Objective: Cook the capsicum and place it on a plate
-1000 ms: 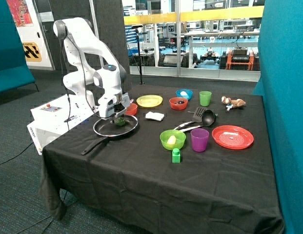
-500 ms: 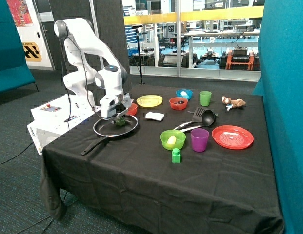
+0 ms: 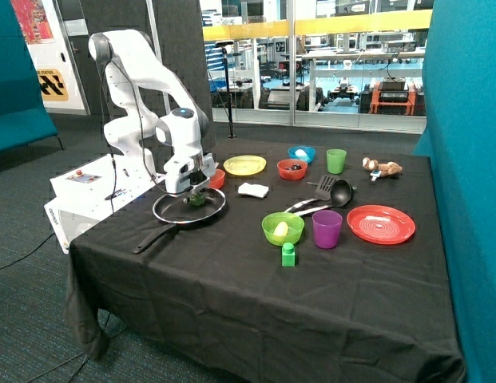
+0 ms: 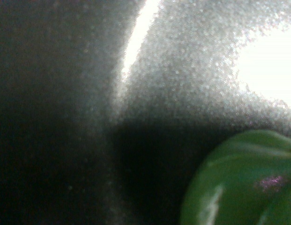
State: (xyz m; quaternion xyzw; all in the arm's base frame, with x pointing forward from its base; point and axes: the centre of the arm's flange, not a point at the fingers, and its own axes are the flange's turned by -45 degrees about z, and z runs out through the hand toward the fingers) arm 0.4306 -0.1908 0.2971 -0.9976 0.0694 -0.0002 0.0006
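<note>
**Capsicum in pan, cooking step under way**

Landmark: black frying pan (image 3: pixel 189 211).
- Capsicum (image 3: pixel 196 199): lying inside the pan, presumably set there to cook.
- Gripper (image 3: pixel 188 190): directly over the capsicum, low above the pan; finger state cannot be told.
- Yellow plate (image 3: pixel 244 165): beyond the pan, bare, likely awaiting the capsicum.

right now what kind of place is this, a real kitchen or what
Probably a robotics lab, not a kitchen: the arm's gripper is over a frying pan on a cloth-covered table, with workbenches behind glass.
</note>
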